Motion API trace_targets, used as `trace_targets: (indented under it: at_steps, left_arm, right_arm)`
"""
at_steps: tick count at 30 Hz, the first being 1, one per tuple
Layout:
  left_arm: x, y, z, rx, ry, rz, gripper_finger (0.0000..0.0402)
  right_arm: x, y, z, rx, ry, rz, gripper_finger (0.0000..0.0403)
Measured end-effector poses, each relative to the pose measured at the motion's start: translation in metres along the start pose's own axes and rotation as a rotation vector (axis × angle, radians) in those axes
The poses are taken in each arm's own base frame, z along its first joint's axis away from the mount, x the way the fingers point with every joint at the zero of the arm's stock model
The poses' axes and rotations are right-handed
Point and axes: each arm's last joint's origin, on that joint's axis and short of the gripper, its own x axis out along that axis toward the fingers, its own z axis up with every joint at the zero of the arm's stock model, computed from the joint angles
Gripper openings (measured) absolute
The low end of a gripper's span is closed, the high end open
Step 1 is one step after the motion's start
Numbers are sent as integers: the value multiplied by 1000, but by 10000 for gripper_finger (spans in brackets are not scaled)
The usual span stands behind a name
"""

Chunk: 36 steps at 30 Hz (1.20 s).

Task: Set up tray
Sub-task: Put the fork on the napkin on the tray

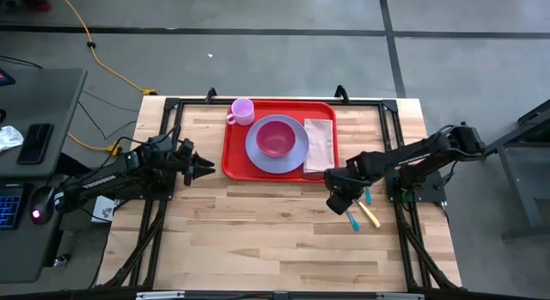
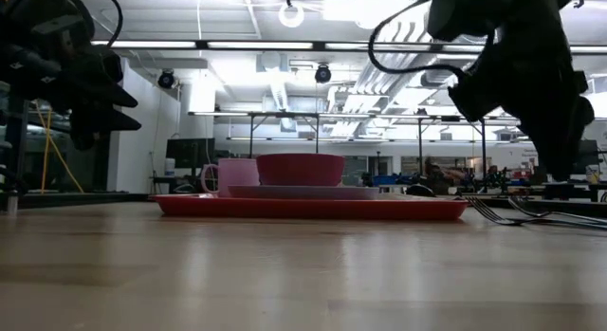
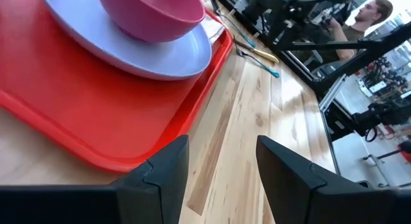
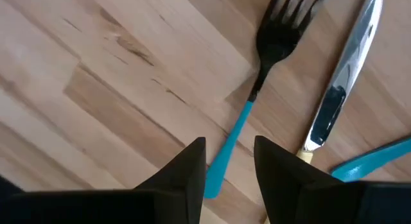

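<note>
Tray [image 1: 234,154] is sitting at the table's far middle, already carrying the plate [image 1: 258,152] with the bowl [image 1: 276,137] on it, the cup [image 1: 242,111] in its far-left corner and the napkin [image 1: 320,143] along its right side. Cutlery is still lying off the tray, on the wood just right of it.

Your right gripper [image 4: 229,161] is hanging over the fork [image 4: 257,89], fingers apart and empty, straddling the blue handle. Your left gripper [image 3: 221,161] is waiting by the tray's left edge, fingers also apart, nothing held.

Risks I'm seeing:
- The fork is lying flat on the wood, so you're risking a pinch that skids off the thin handle or fingertips digging into the table.
- The knife [image 4: 337,99] and another blue handle [image 4: 376,158] are lying just beside the fork; a wide close is likely nudging or grabbing two pieces.
- Carrying the fork over, you're passing near the napkin; dragging low could rumple it or push it off.
- The left gripper is well above the rim; only a low sweep there shifts the whole tray.

Writing: I'm not reading any brand or label on anything.
</note>
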Motion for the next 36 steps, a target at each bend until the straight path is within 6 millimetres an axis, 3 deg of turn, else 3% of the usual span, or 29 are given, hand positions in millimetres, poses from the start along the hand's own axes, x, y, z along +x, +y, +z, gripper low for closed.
trace_targets:
  at_steps: [19,36]
  left_arm:
    - [-1,-10,14,331,-141,-92,211]
    - [-1,-5,11,320,-130,8,211]
  right_arm:
    - [4,-1,3,-14,-86,-14,110]
    - [4,-3,3,20,-106,-44,110]
